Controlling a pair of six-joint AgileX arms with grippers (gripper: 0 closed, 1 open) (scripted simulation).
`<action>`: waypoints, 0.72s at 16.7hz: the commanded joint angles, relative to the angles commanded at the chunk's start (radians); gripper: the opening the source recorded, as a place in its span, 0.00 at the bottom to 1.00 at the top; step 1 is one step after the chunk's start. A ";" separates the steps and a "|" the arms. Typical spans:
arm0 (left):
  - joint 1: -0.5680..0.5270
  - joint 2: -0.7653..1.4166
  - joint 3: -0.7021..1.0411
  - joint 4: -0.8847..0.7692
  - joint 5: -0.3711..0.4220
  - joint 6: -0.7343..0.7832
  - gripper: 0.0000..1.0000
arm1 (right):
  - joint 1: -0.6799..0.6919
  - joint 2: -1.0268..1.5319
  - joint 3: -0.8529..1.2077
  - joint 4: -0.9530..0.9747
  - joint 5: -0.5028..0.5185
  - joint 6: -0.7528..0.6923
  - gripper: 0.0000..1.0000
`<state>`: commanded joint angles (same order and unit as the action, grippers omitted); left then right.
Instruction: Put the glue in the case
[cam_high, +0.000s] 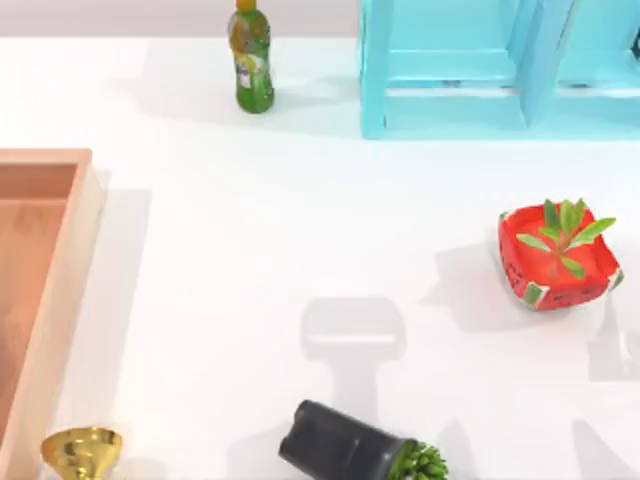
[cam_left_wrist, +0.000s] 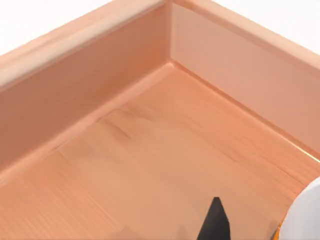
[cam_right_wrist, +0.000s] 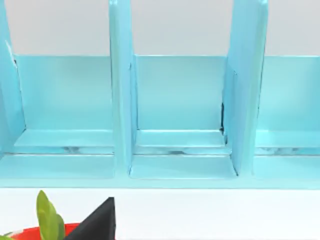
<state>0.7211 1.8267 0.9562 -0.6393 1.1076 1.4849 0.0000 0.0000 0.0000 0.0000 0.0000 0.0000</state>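
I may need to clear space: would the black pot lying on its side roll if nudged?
Probably. The black pot lies tipped over on its round wall, so it may roll, likely curving since it seems to taper. Its green plant might damp that a little.

You see the glue cut off at the frame corner; the case runs past the bench's left edge.

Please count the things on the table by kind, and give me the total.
Bottles: 2 (green drink bottle, glue)
Potted plants: 2 (red pot, tipped black pot)
Storage: 2 (case, turquoise shelf)
Gold cups: 1
Total: 7
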 joint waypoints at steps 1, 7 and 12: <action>-0.004 0.000 -0.005 0.007 0.001 -0.007 0.00 | 0.000 0.000 0.000 0.000 0.000 0.000 1.00; -0.004 0.000 -0.005 0.007 0.001 -0.007 0.23 | 0.000 0.000 0.000 0.000 0.000 0.000 1.00; -0.004 0.000 -0.005 0.007 0.001 -0.007 0.60 | 0.000 0.000 0.000 0.000 0.000 0.000 1.00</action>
<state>0.7171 1.8272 0.9514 -0.6318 1.1087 1.4774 0.0000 0.0000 0.0000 0.0000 0.0000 0.0000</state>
